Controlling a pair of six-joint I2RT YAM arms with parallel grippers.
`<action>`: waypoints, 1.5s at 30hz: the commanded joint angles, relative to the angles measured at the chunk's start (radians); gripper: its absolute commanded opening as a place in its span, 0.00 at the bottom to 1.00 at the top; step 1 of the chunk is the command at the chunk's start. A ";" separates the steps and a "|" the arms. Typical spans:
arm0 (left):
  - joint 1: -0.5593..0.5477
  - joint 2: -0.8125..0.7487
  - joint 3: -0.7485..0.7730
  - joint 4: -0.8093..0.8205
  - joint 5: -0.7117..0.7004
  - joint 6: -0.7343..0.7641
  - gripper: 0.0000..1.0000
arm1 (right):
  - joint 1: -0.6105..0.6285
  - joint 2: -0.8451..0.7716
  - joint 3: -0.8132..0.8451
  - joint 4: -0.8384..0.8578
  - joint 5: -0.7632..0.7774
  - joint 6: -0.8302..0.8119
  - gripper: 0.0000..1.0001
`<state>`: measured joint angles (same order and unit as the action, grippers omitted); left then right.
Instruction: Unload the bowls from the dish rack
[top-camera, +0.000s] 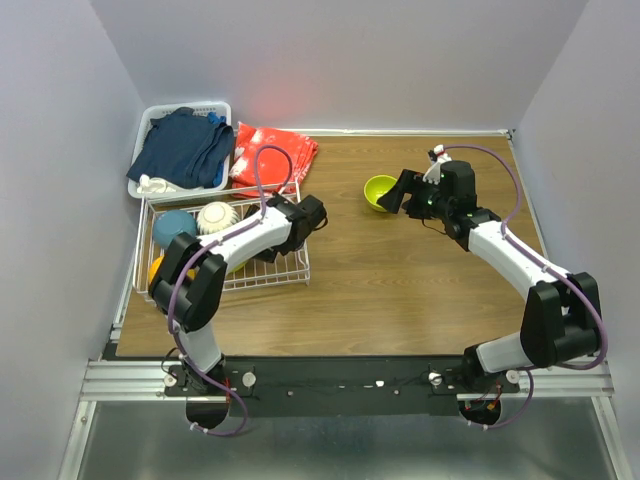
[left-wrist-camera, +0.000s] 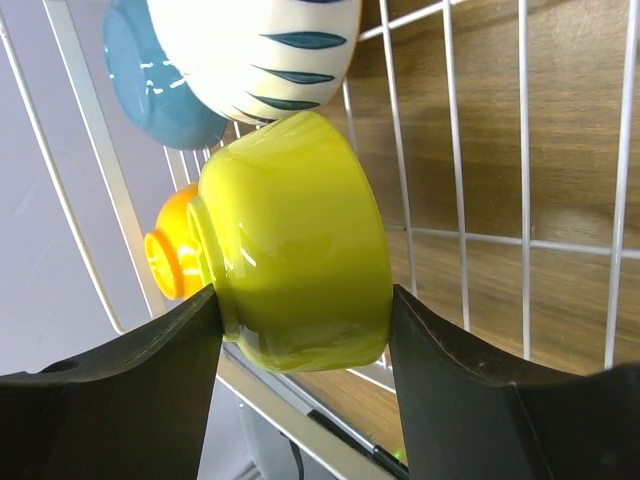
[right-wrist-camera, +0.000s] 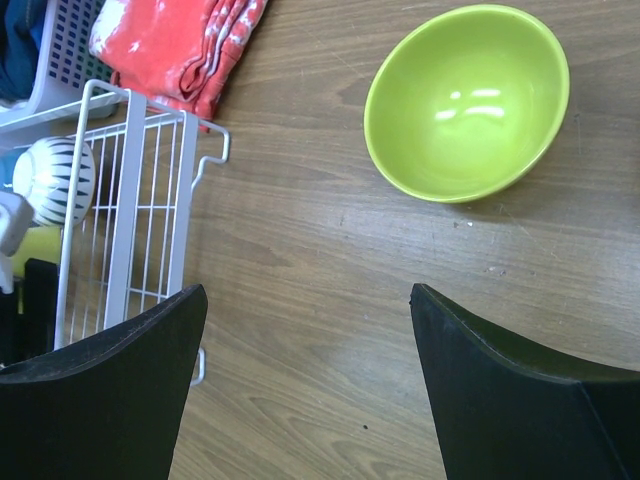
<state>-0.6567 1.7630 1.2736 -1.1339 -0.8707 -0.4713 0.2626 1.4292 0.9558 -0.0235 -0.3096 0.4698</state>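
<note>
over the table (top-camera: 400, 300), rack (top-camera: 285, 262) is sitting left, left arm (top-camera: 240, 238) reaching in. at left wrist, left gripper (left-wrist-camera: 305, 300) is clamping a lime bowl (left-wrist-camera: 290, 240) by its sides, likely to lift it out. at right wrist, right gripper (right-wrist-camera: 310, 300) is hanging spread, clear of an unloaded bowl (right-wrist-camera: 465, 100).

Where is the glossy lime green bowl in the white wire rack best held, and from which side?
I would hold the lime green bowl across its rounded outer wall, from its free side, as the left gripper does. It lies tipped, foot toward the orange bowl; the white striped bowl crowds the far side.
</note>
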 joint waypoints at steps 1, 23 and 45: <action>-0.003 -0.094 0.050 -0.012 0.018 0.013 0.37 | 0.006 0.022 0.001 0.008 -0.036 -0.017 0.90; 0.129 -0.485 0.083 0.356 0.515 0.093 0.33 | 0.006 0.103 -0.037 0.331 -0.430 0.141 0.89; 0.146 -0.654 -0.169 0.884 0.957 -0.188 0.33 | 0.176 0.410 0.110 0.781 -0.582 0.515 0.80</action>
<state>-0.5167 1.1358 1.1316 -0.3992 -0.0017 -0.5930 0.4191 1.7870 1.0241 0.6235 -0.8371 0.8948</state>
